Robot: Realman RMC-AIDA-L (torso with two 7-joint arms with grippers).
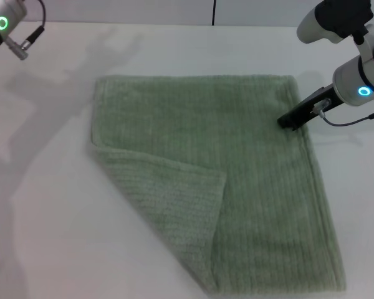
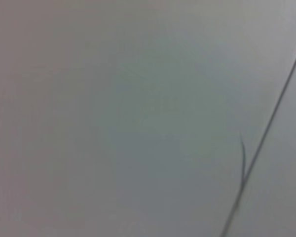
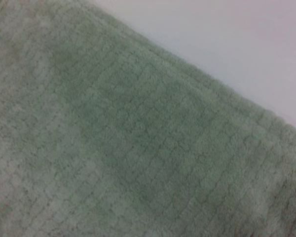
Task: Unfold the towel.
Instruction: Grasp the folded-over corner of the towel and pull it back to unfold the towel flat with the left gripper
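Note:
The sage-green towel (image 1: 237,156) lies flat on the white table (image 1: 43,205) in the head view. Its near left corner is folded over into a triangular flap (image 1: 168,199). My right gripper (image 1: 290,119) sits low at the towel's far right edge, touching or just above it. The right wrist view is filled with the towel's ribbed cloth (image 3: 128,148) and its hemmed edge against the table. My left arm (image 1: 3,28) is raised at the far left corner, away from the towel; its gripper is out of view.
The white table extends around the towel on the left, far and right sides. A dark vertical seam (image 1: 213,12) marks the back wall. The left wrist view shows only a plain pale surface with a thin dark line (image 2: 266,133).

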